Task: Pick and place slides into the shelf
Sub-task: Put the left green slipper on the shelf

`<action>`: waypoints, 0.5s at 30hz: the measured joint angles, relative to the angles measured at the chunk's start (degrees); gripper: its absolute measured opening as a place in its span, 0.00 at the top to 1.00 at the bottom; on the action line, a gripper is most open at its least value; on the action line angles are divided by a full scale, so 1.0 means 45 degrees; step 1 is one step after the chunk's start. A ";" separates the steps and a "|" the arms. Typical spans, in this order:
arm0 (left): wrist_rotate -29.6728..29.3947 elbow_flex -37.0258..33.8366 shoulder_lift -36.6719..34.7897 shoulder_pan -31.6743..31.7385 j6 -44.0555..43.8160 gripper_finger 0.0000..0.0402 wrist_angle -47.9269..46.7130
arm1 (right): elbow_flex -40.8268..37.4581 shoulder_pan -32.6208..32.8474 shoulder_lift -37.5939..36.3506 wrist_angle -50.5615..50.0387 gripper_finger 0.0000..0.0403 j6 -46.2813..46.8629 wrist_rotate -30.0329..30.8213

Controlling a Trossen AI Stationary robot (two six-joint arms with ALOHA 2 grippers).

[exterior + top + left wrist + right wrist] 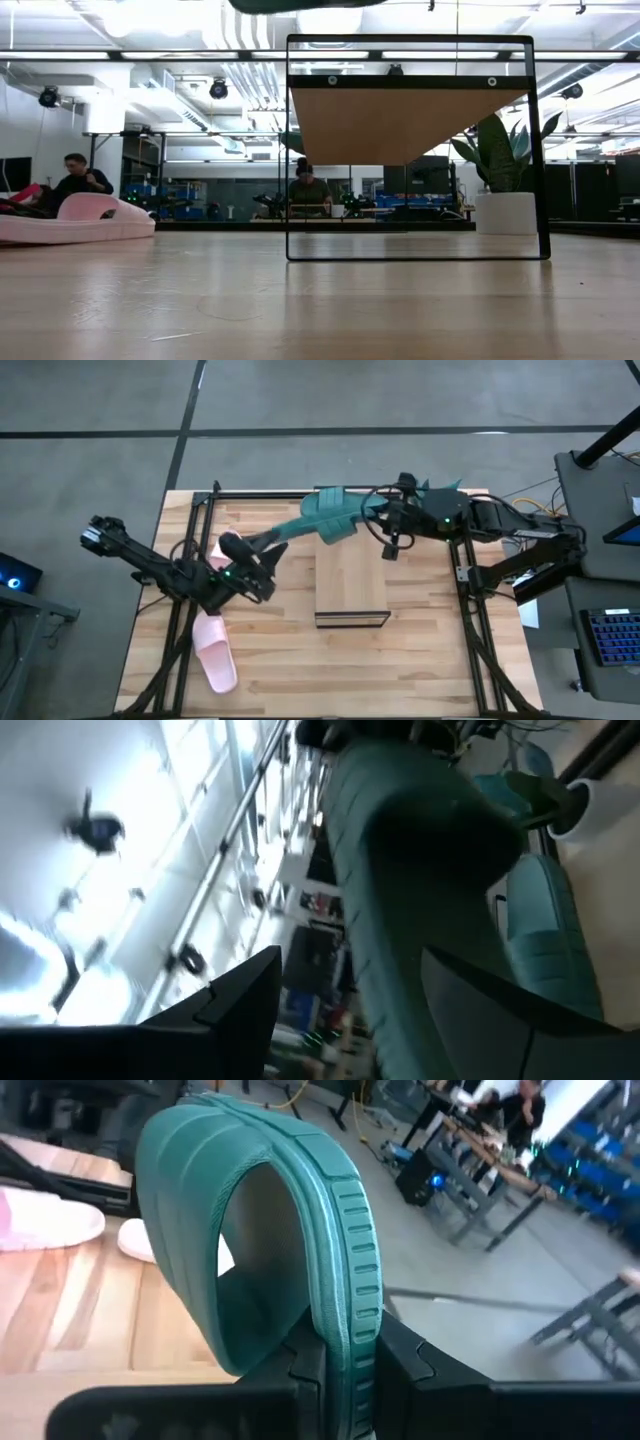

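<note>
right hand (pixel 345 1370) clamped on teal rubber slide's (pixel 270 1230) strap; left hand (pixel 350 1010) part open beside the same slide; risked colliding above light-wood shelf (pixel 351 585).

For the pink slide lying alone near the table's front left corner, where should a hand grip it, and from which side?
Grip the pink slide by its wide strap, coming from above. It appears to lie sole-down on the table, so the strap arches clear of the footbed, probably leaving room for one finger beneath it and one on top.
</note>
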 joint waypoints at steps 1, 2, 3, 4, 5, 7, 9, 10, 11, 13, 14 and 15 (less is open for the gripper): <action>-0.0206 0.0000 -0.0142 -0.0004 -0.0355 0.44 -0.0012 | 0.0000 0.0011 -0.0075 -0.0009 0.92 -0.0277 -0.0018; -0.0306 0.0000 -0.0302 -0.0004 -0.0667 0.44 -0.0012 | 0.0000 0.0023 -0.0101 0.0002 0.92 -0.0533 -0.0020; -0.0393 0.0000 -0.0477 -0.0004 -0.1026 0.44 0.0017 | 0.0000 0.0030 -0.0144 0.0018 0.92 -0.0790 -0.0049; -0.0453 0.0005 -0.0646 0.0001 -0.1381 0.44 0.0008 | 0.0000 0.0022 -0.0175 0.0022 0.92 -0.1012 -0.0157; -0.0493 0.0005 -0.0752 0.0001 -0.1715 0.44 0.0005 | 0.0000 0.0020 -0.0181 0.0035 0.92 -0.1240 -0.0221; -0.0494 0.0005 -0.0939 0.0001 -0.2320 0.44 -0.0090 | 0.0000 0.0020 -0.0183 0.0053 0.92 -0.1538 -0.0244; -0.0511 0.0005 -0.1086 -0.0004 -0.3054 0.44 -0.0230 | 0.0000 0.0020 -0.0183 0.0049 0.92 -0.1723 -0.0285; -0.0533 0.0036 -0.1163 -0.0004 -0.3527 0.44 -0.0512 | 0.0000 0.0021 -0.0183 0.0051 0.92 -0.1791 -0.0287; -0.0569 0.0102 -0.1238 -0.0004 -0.4077 0.44 -0.0977 | 0.0000 0.0025 -0.0183 0.0053 0.92 -0.1860 -0.0287; -0.0567 0.0313 -0.1309 -0.0004 -0.5443 0.44 -0.2355 | 0.0000 0.0030 -0.0183 0.0058 0.92 -0.1898 -0.0284; -0.0549 0.0477 -0.1338 -0.0004 -0.6226 0.44 -0.3305 | 0.0000 0.0030 -0.0183 0.0058 0.92 -0.1891 -0.0283; -0.0474 0.0676 -0.1360 -0.0004 -0.7163 0.44 -0.4364 | 0.0000 0.0020 -0.0183 0.0055 0.92 -0.1889 -0.0280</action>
